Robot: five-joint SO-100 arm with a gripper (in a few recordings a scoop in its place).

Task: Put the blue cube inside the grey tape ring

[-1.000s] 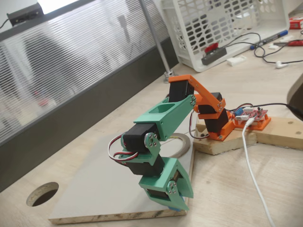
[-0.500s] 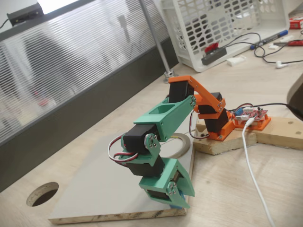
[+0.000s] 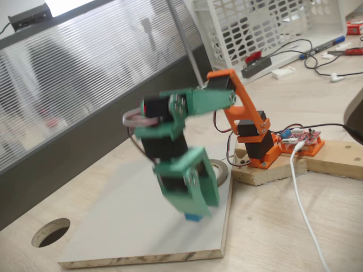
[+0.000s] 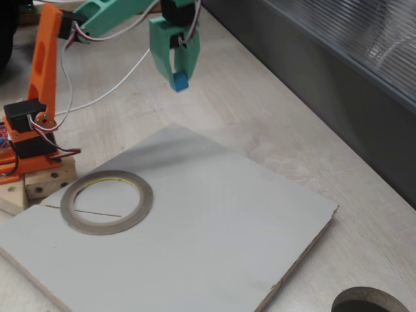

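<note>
One cube: small sky-blue matte cube [image 4: 180, 80] pinched at the tips of the green two-finger end effector [image 4: 178, 73], lifted clear of the pale grey board [image 4: 214, 214].
End effector: closed on the cube, pointing down.
Ring: flat grey tape ring with yellowish inner rim [image 4: 106, 201], lying on the board near the orange base.
Bearing: from the end effector, the ring sits toward seven o'clock in this fixed view, well apart.

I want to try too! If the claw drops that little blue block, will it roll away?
Probably not. The blue block has flat faces, so it should bounce, then settle. It looks small and light, pinched in the gripper. The tape ring lies flat and would hardly stop it.
</note>
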